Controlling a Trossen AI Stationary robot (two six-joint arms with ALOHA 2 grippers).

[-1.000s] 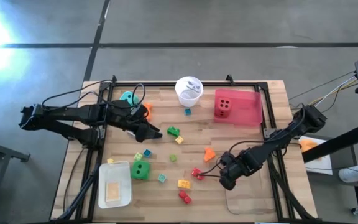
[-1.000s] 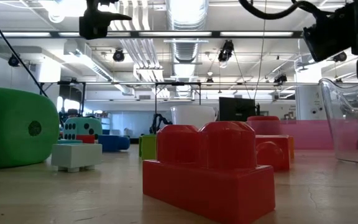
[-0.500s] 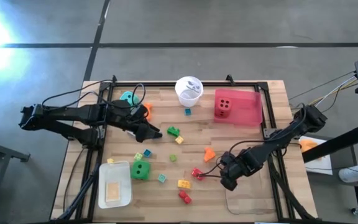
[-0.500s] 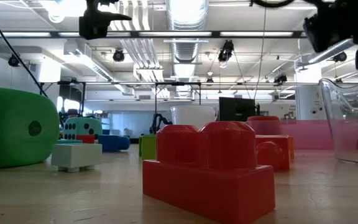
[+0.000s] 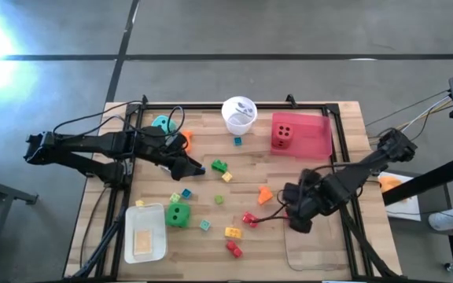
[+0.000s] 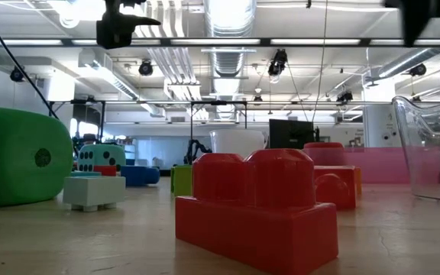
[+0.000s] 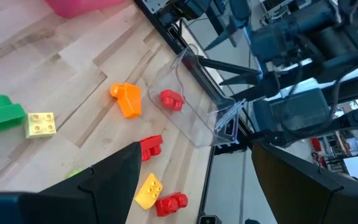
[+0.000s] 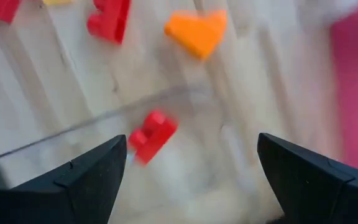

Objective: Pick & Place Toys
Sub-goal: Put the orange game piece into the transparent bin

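Right gripper [image 5: 292, 218] (fingers spread, empty) is hovering over the clear plastic tray [image 5: 321, 253], small red brick [image 8: 152, 134] lying inside.

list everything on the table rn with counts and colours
red die: 1, red, in pink tray
green die: 1, green, beside white tray
teal die: 1, teal, far left
bricks: many, mixed colours, scattered mid-table
red brick: 1, red, in clear tray
card: 1, pale, in white tray
white cup: 1, white, far edge
left gripper: open, mid-table
right gripper: open, over clear tray's edge
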